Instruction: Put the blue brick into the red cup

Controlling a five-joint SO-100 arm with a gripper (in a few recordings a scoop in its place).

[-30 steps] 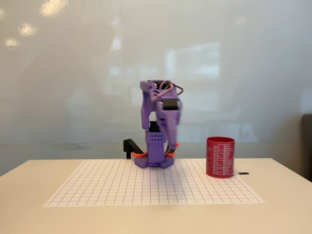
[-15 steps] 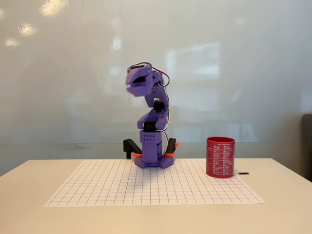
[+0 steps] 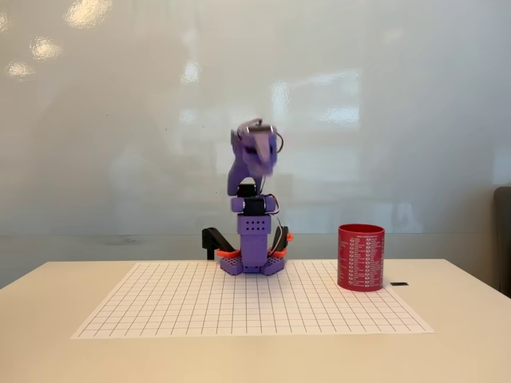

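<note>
Fixed view: red cup [image 3: 361, 257] upright on the tabletop [image 3: 463, 335], at about 4 o'clock from the arm base, sitting on the right edge area of the white grid mat [image 3: 251, 307], mouth up so a brick can drop in from above. Blue brick can't be made out anywhere on the mat or tabletop; whether it is up in the hand or not would be a guess. Purple arm [image 3: 251, 231] folded upright over its base at the mat's 12 o'clock edge, hand [image 3: 257, 148] raised high at the top and motion-blurred, so cannot tell if it is clenched, released, or grasping anything. Judging by that pose, arm is mid-swing well above the tabletop, not yet over the cup, which is well apart at lower right. Small dark flat item [image 3: 399, 283] just beside the cup at its 3 o'clock, off the mat. Black clamp-like part [image 3: 212, 239] and orange bits at the base's 9 o'clock. Nothing stands between hand and cup; path over the cup rim looks open. Glossy white wall behind.
</note>
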